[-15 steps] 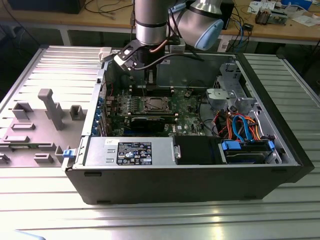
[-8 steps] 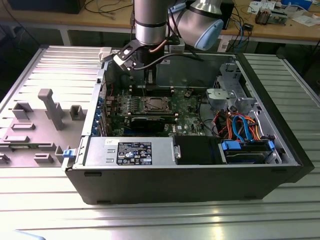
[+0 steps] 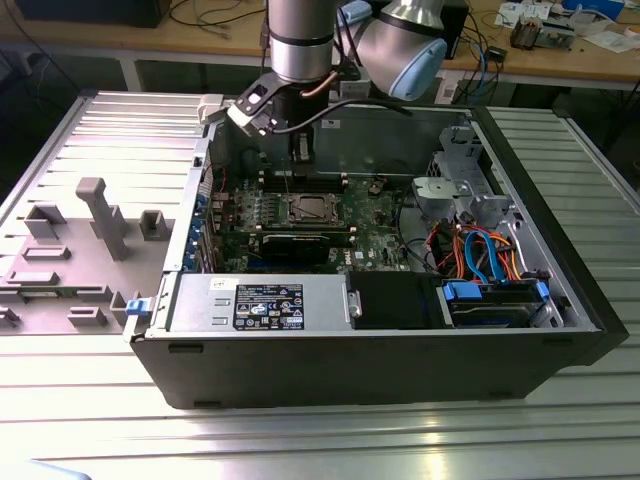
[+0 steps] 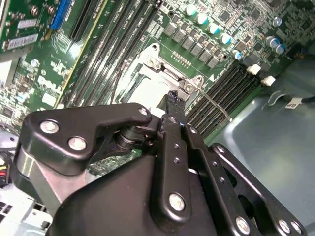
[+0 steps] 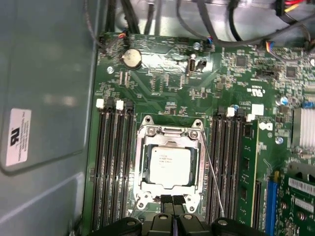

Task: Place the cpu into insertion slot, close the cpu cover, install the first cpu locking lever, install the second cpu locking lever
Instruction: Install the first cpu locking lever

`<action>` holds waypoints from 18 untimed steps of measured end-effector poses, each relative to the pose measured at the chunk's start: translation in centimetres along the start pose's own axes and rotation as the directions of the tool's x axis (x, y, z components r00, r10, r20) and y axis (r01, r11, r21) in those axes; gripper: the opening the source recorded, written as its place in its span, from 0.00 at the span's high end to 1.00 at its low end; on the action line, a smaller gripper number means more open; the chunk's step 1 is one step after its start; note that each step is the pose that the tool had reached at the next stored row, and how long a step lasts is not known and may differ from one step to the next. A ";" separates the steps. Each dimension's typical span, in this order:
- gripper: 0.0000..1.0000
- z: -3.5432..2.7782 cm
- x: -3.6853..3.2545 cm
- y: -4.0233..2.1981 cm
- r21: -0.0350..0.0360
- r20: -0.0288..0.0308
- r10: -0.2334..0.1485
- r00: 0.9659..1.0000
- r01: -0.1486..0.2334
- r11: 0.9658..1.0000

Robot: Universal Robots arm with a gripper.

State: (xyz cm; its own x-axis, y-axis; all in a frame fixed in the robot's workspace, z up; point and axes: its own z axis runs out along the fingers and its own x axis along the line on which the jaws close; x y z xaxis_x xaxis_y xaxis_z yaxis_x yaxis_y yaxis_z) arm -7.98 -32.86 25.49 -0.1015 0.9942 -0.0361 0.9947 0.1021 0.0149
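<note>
Gripper (image 5: 172,201) hangs at the slot's (image 5: 170,131) edge, fingers pressed together, nothing between them. Cpu (image 5: 170,164) sits in slot; cover (image 5: 199,162) lies flat around it. Wire lever (image 5: 212,177) beside slot looks unlatched, so levers likely remain. Case (image 3: 350,370) holds board (image 5: 162,83).

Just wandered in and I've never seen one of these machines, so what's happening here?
A robot arm reaches into an open computer case. Its end effector, fingers together, hovers right at the edge of the cpu cover, which lies flat over the cpu in the insertion slot on the green motherboard. A thin wire lever beside the socket slants away from it.
</note>
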 end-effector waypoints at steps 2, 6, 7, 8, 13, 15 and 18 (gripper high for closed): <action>0.89 0.00 0.00 0.00 -0.001 0.000 -0.030 1.000 0.030 1.000; 0.89 0.01 0.00 0.00 -0.003 -0.001 -0.089 0.996 0.089 0.996; 0.89 0.01 0.00 0.00 -0.004 -0.001 -0.112 0.994 0.112 0.994; 0.89 0.01 0.00 0.00 -0.005 -0.002 -0.137 0.991 0.137 0.991; 0.89 0.02 0.00 0.00 -0.009 -0.003 -0.239 0.971 0.239 0.971; 0.89 0.01 0.00 0.00 -0.010 -0.003 -0.267 0.964 0.267 0.964; 0.89 0.02 0.00 0.00 -0.012 -0.003 -0.307 0.952 0.307 0.952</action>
State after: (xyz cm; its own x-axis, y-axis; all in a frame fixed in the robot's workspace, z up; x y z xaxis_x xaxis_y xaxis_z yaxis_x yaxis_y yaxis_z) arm -7.98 -32.86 25.47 -0.4019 0.9150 -0.0361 0.9153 0.4026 0.0149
